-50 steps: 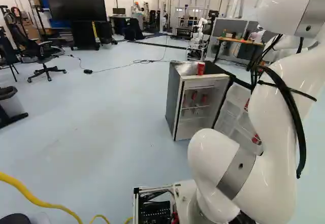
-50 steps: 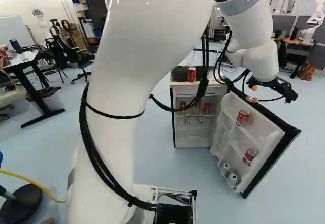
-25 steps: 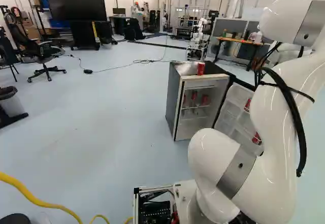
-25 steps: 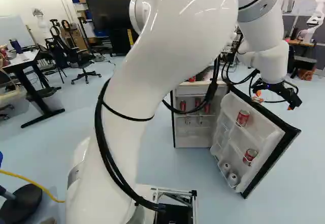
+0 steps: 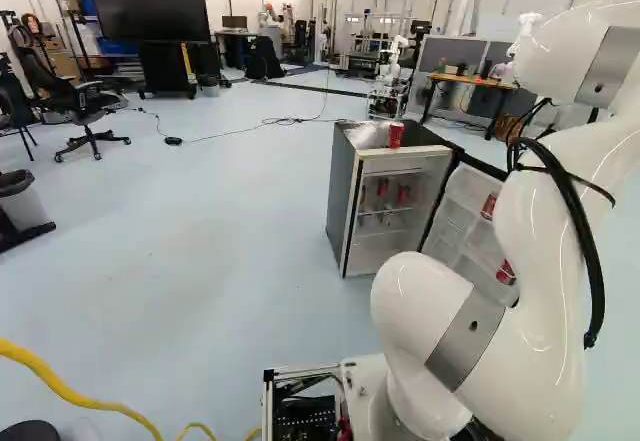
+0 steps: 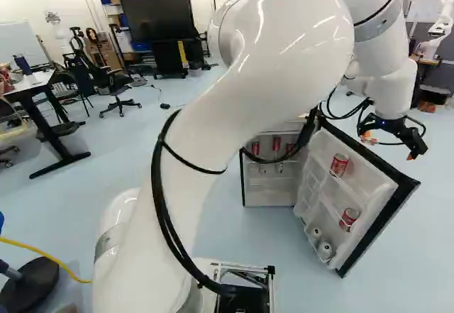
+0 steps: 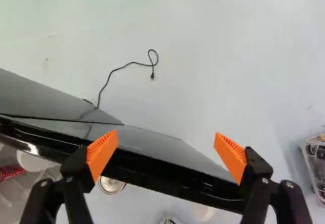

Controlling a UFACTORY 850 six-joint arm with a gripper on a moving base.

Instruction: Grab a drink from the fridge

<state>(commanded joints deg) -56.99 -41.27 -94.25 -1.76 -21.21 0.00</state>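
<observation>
The pincer (image 7: 166, 145) hangs with its 2 fingers apart over the top edge of the fridge door (image 6: 376, 194) — we see 2 red cans (image 6: 340, 164) lower, on its inner side — so we likely go inward, then down.

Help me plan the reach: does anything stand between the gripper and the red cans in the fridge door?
Yes, the black upper edge of the open fridge door. It passes beneath the open jaws; the gripper appears to hang toward the door's outer side, while the red cans sit on its inner shelves.
</observation>
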